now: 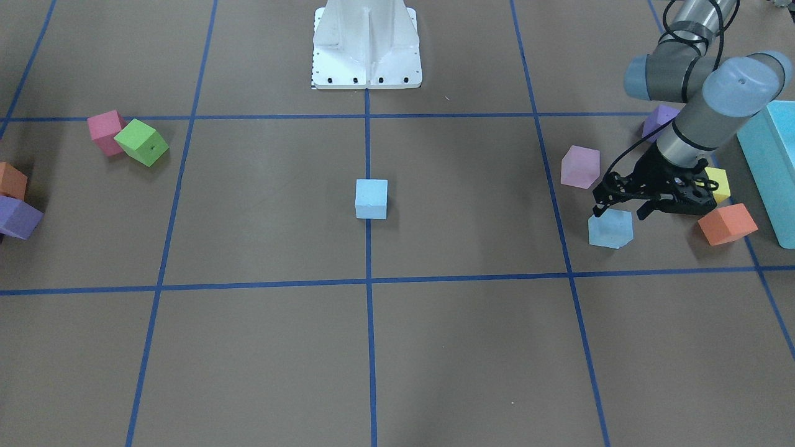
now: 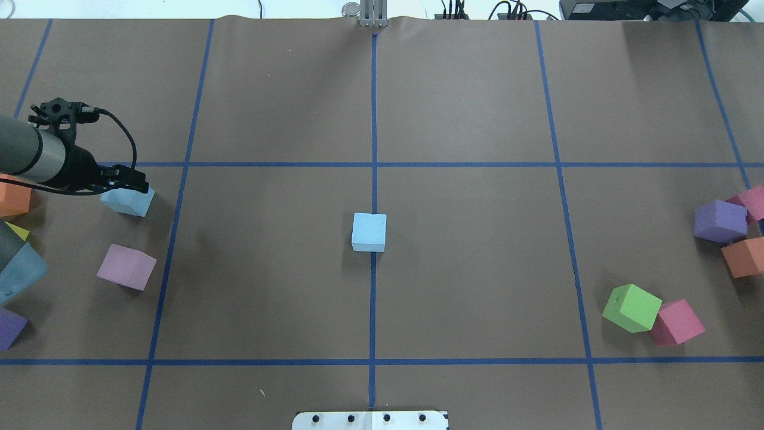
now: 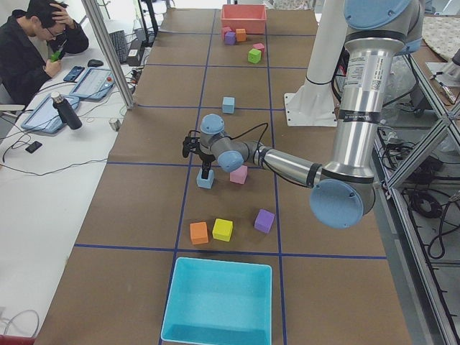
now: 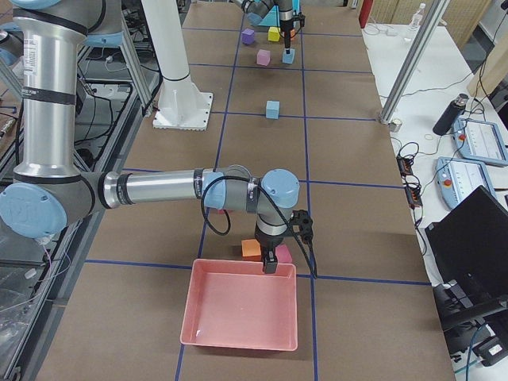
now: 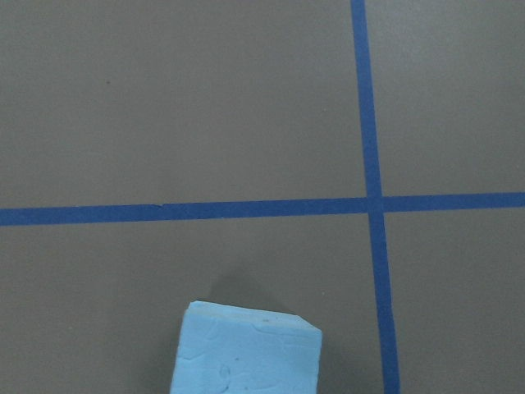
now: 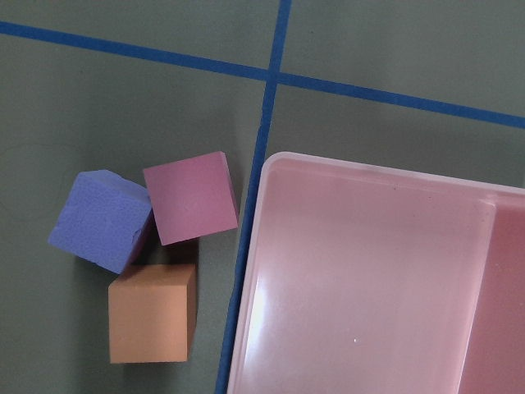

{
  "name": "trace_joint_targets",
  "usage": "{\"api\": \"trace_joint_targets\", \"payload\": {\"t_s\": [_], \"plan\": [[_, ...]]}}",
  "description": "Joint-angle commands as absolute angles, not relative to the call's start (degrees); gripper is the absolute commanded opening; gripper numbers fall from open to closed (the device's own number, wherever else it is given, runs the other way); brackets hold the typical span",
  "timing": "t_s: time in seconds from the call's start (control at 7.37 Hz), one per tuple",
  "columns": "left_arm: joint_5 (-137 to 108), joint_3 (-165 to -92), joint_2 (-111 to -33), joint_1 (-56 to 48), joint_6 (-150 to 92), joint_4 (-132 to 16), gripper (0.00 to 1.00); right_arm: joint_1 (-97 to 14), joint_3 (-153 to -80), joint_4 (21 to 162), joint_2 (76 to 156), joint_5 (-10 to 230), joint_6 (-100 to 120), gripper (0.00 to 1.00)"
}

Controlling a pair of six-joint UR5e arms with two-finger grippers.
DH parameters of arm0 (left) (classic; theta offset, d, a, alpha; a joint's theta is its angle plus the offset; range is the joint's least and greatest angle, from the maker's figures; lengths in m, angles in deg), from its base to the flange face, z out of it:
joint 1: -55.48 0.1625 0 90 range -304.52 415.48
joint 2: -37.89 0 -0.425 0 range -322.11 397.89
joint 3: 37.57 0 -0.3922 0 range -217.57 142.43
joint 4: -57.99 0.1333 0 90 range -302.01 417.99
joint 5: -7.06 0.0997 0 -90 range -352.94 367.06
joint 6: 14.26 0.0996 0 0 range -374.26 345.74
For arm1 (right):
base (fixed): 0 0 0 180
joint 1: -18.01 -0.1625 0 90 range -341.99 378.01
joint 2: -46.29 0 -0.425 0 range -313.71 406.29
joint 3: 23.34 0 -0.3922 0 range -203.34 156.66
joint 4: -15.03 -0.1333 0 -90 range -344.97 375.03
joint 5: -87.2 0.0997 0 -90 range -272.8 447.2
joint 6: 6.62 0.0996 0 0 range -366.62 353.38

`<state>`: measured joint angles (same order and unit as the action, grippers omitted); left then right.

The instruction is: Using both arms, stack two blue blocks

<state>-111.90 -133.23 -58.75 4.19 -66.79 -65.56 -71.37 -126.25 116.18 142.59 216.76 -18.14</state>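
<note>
Near the bench's left edge the left arm (image 1: 695,133) has its jaws spread and empty just above the first blue block (image 1: 610,228), so it should centre, descend squarely and close gently, the second blue block (image 1: 371,198) lying midway between side edges; for the right arm (image 4: 159,189) I cannot tell the jaws' state.

arms (image 3: 363,93) silver-grey | joint caps (image 1: 742,77) pale blue | cable (image 2: 135,146) black | jaws black
</note>
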Motion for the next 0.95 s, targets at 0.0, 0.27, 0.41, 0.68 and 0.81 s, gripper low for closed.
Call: {"api": "trace_joint_targets", "payload": {"t_s": [0.0, 0.27, 0.41, 0.68, 0.81], "plan": [[-110.89, -132.84, -58.35, 4.51, -62.19, -65.67, 0.98, -71.37, -126.26, 116.2, 142.53, 216.75, -18.05, 1.0], [-110.81, -132.49, -58.26, 4.51, -61.46, -65.58, 0.98, -71.37, -126.26, 116.2, 142.44, 216.83, -18.05, 1.0], [-110.72, -130.66, -58.95, 4.51, -61.29, -65.67, 0.98, -71.37, -126.26, 116.11, 142.52, 216.83, -17.96, 1.0], [-110.2, -128.89, -59.66, 4.68, -61.29, -65.67, 0.98, -71.37, -126.26, 116.2, 142.53, 216.83, -17.96, 1.0], [-109.06, -127.32, -60.97, 4.77, -61.29, -65.84, 0.98, -71.37, -126.26, 116.2, 142.53, 216.83, -17.96, 1.0]]}}
